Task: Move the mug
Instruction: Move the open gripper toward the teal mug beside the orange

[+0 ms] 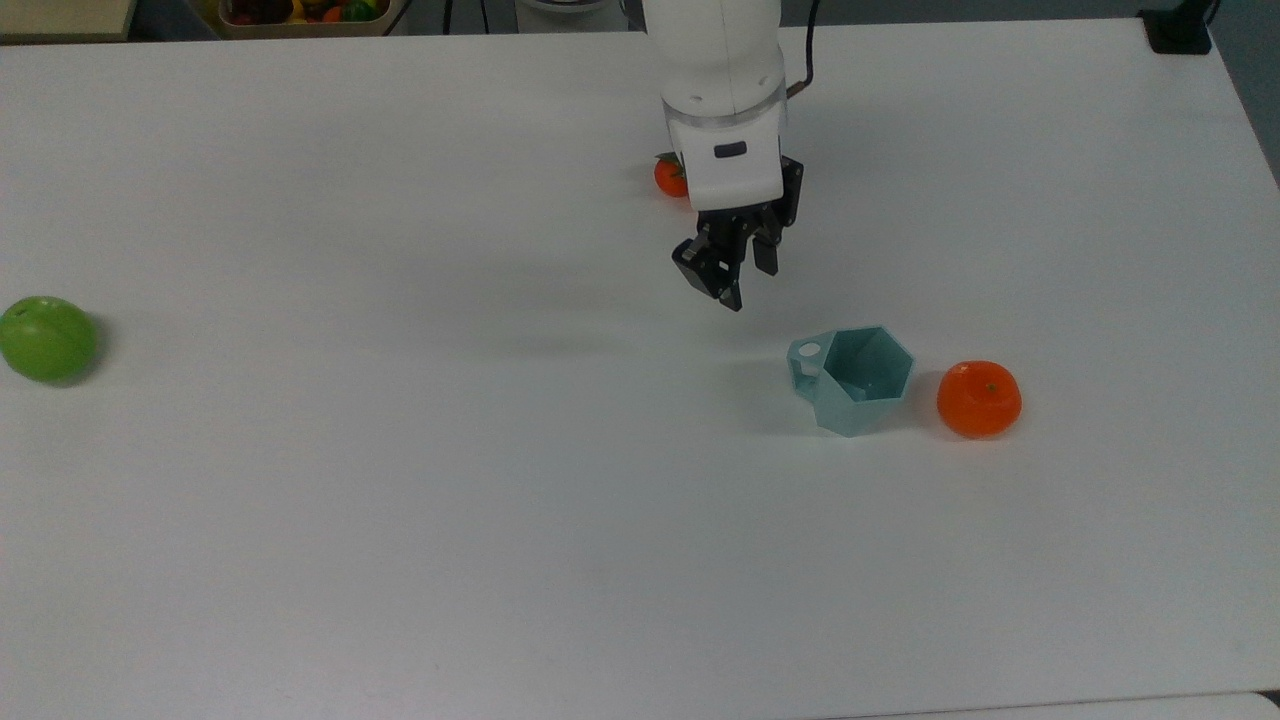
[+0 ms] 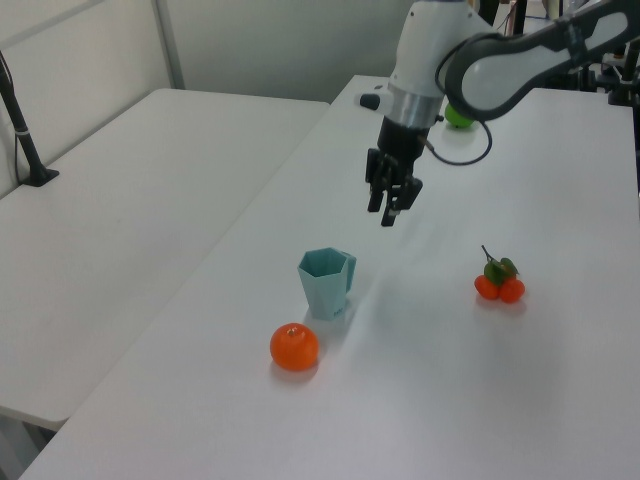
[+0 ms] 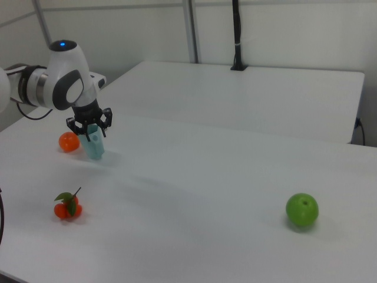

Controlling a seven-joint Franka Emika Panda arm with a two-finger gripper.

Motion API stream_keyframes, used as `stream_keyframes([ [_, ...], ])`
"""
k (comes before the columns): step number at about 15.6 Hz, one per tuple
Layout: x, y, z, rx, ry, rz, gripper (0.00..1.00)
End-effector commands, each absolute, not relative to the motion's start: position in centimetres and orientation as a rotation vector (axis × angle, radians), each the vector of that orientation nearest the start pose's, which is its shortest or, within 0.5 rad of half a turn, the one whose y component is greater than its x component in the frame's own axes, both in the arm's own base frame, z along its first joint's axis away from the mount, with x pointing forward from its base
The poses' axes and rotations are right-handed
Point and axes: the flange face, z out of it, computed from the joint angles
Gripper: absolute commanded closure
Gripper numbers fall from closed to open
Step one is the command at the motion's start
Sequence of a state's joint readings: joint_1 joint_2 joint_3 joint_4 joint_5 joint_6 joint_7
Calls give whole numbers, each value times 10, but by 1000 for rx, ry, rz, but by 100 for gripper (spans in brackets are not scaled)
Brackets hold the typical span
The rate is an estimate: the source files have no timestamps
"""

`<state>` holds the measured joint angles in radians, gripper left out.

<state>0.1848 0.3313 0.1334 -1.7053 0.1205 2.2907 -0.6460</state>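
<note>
The pale teal faceted mug (image 1: pixel 860 385) stands upright on the white table, with its pierced handle toward the top view's left. It also shows in the left view (image 2: pixel 327 285) and, partly behind the fingers, in the right view (image 3: pixel 95 151). My gripper (image 1: pixel 745 283) hangs open and empty above the table, up and to the left of the mug in the top view, clear of it. In the left view the gripper (image 2: pixel 382 211) is above and behind the mug. In the right view the gripper (image 3: pixel 93 135) overlaps the mug's top.
An orange (image 1: pixel 978 398) sits just right of the mug in the top view. A cluster of small red-orange fruits (image 2: pixel 499 284) lies behind the arm. A green apple (image 1: pixel 45 338) rests at the top view's far left. A fruit bin (image 1: pixel 300 15) stands beyond the table's far edge.
</note>
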Motion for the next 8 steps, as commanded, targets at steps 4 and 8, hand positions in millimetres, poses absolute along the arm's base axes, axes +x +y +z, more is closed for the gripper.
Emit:
stream_keyframes([
  [4, 651, 228, 390, -2718, -1257, -515, 48],
  [8, 655, 238, 371, -2711, -1264, -559, 48],
])
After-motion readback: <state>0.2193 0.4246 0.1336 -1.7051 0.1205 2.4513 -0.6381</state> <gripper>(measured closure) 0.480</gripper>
